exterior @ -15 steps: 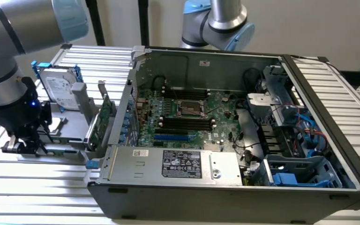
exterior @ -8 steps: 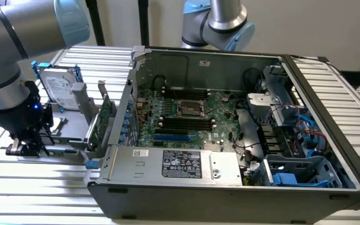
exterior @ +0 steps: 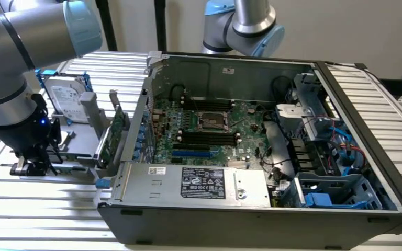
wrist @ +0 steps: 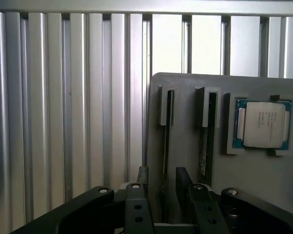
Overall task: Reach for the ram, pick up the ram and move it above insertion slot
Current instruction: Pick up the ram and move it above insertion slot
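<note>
Hangs low over the grey holder (wrist: 185, 83) with gripper (wrist: 163, 183) part open. Straddles the ram (wrist: 167, 136), set on edge between the fingers (wrist: 142, 178), unclamped. Leaves a second stick (wrist: 208, 131) just outside one finger, processor (wrist: 262, 124) farther out.

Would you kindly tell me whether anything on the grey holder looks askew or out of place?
Nothing stands out: both ram sticks sit straight in their slots in the grey holder, and the processor lies square in its pocket.
</note>
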Action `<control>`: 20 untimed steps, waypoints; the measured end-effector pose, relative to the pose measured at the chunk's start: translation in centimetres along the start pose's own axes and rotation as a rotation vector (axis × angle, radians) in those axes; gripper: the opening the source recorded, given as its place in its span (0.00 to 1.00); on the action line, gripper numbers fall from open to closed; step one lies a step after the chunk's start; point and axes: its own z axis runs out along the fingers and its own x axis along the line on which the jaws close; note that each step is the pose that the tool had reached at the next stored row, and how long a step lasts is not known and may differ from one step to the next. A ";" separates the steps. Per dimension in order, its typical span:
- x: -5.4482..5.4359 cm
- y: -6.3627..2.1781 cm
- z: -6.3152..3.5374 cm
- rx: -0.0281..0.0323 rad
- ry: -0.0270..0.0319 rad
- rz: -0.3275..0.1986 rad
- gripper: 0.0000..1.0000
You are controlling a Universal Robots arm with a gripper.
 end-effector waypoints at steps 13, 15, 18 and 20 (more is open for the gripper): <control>-0.4 -0.14 0.49 0.0001 -0.0001 0.000 0.36; -0.5 -0.14 0.59 -0.0002 0.0001 0.000 0.36; -0.6 -0.15 0.79 0.0001 -0.0001 0.000 0.36; -0.7 -0.16 0.94 0.0000 0.0000 0.000 0.36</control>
